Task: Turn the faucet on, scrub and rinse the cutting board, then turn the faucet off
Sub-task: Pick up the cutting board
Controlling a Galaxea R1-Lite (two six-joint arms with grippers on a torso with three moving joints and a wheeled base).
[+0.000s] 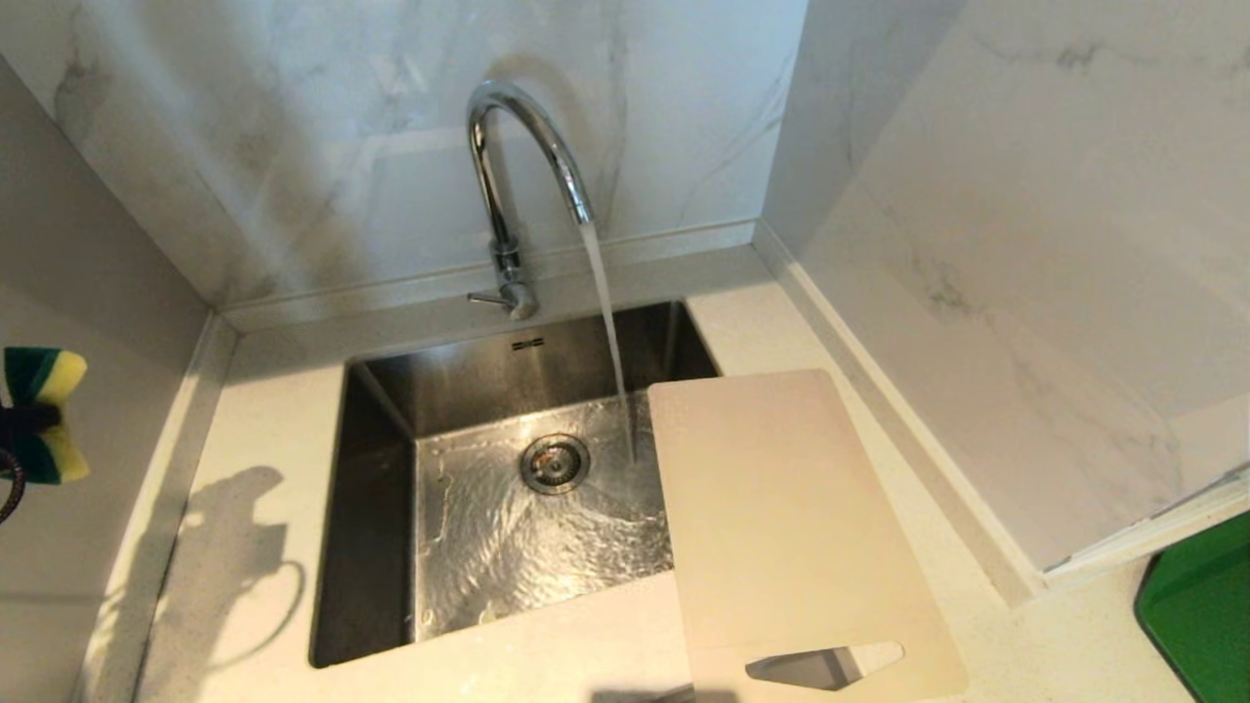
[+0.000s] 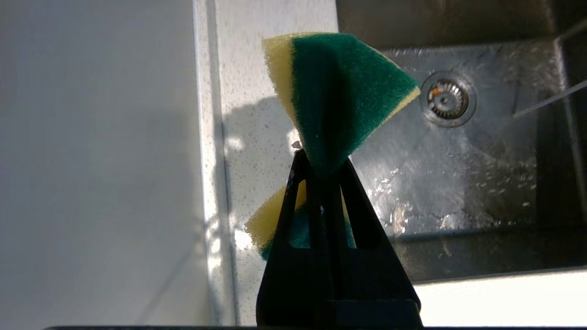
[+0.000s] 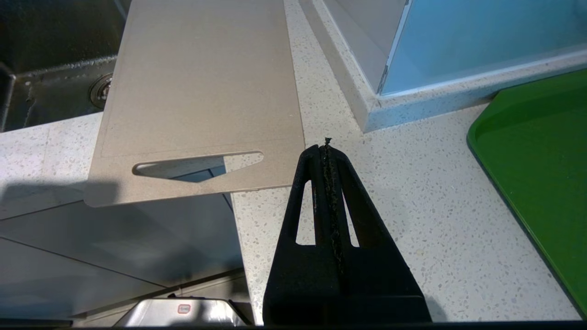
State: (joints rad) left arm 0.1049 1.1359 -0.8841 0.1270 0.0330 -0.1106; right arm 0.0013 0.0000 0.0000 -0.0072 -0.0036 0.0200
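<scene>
While its two black fingers (image 2: 348, 192) pinch a green-and-yellow scrubbing sponge (image 2: 339, 96) hard enough to fold it, the left gripper (image 2: 321, 160) hangs above the speckled white countertop (image 1: 264, 430) left of the stainless steel sink (image 1: 488, 527). The right gripper (image 3: 326, 149), its fingers pressed together on nothing, hovers over the counter just beside the large cream-white plastic cutting board (image 1: 781, 527), which lies across the sink's right edge, handle slot nearest the robot. Water streams from the tall chrome gooseneck faucet (image 1: 508, 186) into the basin. A bright green tray (image 3: 541, 174) sits far right.
</scene>
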